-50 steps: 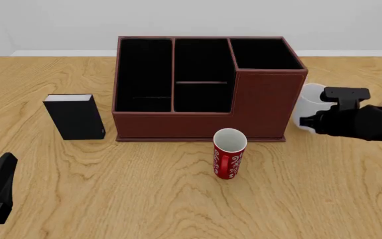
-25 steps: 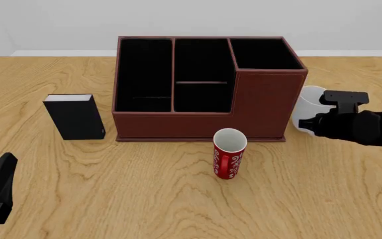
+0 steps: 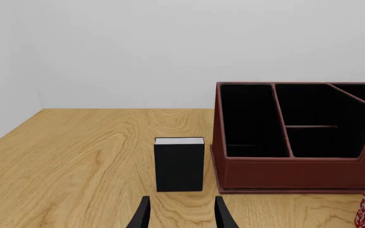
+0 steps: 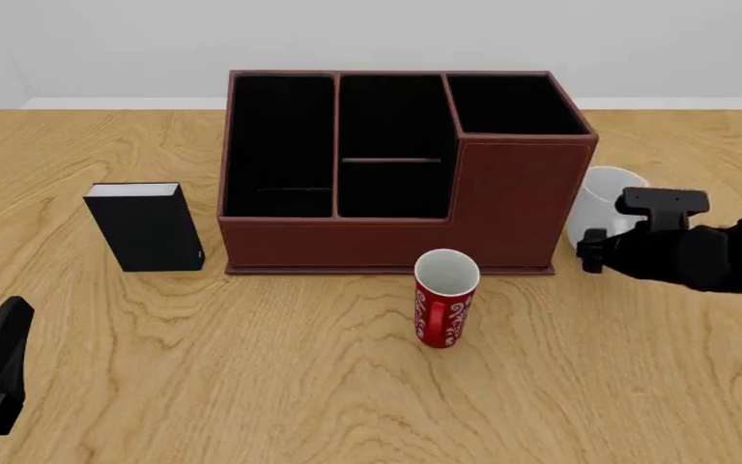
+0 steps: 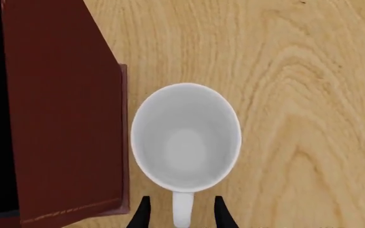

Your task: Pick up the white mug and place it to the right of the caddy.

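A wooden table [image 4: 281, 387] carries a large dark reddish-brown caddy [image 4: 513, 208] with three black-lined compartments, standing near the middle. The white mug [image 4: 599, 208] stands upright on the table just beside the caddy's right wall, on its right side. From directly above, the right wrist view shows the white mug's round open mouth and its handle [image 5: 182, 211] sticking out between the two finger tips of the right gripper [image 5: 182, 213], which is spread open with a finger on each side of the handle and not touching it. In the front view the right arm partly covers the mug. A red mug [image 4: 444, 298] with white pattern stands upright in front of the caddy. A small black box [image 4: 147, 227] stands left of the caddy. The left gripper [image 3: 182, 213] is low at the near left, fingers apart, empty.
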Available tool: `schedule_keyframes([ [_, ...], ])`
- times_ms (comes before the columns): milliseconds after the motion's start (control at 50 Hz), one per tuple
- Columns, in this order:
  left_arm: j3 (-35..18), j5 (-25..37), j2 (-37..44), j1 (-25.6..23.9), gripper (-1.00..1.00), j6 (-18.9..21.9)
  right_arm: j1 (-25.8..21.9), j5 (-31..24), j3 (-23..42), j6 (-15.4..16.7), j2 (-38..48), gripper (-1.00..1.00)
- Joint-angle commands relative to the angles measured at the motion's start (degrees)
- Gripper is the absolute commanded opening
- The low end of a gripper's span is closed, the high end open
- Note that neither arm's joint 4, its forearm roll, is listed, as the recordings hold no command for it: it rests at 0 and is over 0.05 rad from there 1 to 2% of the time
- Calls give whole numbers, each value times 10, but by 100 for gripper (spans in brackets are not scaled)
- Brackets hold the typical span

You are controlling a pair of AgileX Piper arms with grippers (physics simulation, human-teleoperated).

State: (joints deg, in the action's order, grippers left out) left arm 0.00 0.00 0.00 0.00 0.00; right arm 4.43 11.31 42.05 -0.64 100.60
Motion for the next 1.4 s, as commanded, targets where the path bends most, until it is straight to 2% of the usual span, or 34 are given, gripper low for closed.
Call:
schedule_keyframes([
  [20, 0, 0, 0, 0, 100, 0, 4, 1, -4, -4, 13, 100],
  [1400, 0, 0, 0, 0, 100, 0, -8, -5, -47, -18, -64, 100],
])
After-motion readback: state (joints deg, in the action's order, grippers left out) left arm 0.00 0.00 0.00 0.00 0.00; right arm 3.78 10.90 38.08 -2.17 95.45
